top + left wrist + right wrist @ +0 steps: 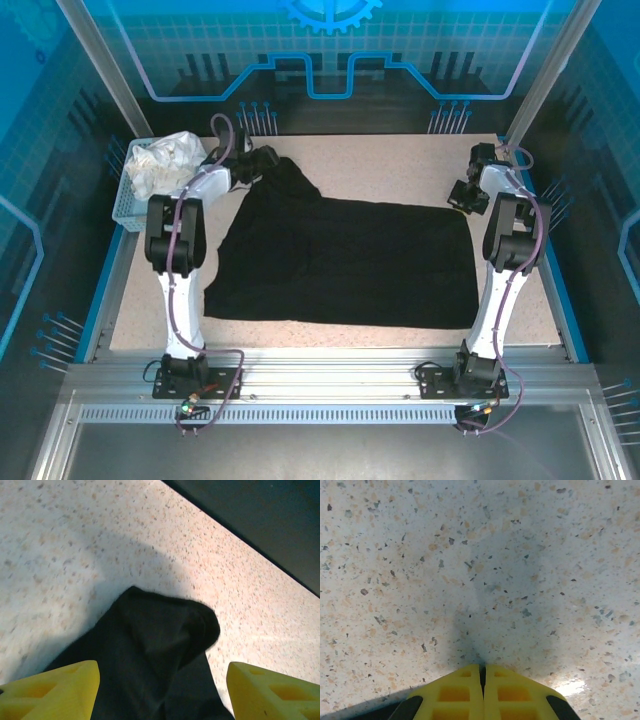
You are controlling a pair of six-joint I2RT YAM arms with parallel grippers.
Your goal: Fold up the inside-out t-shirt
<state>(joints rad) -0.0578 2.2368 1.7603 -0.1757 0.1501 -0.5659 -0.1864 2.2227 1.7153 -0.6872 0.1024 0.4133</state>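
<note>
Speckled table [400, 165], black t-shirt [340, 260] flat, long axis left-right, corner pointing far-left

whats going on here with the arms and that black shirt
Two arms are working on a large black soft-fabric t-shirt spread flat on the speckled table. The left gripper hovers open over a bunched far-left part of it, not gripping. The right gripper is shut on the shirt's far-right corner. No fold is made yet. A crumpled white cloth sits in a pale basket.
</note>
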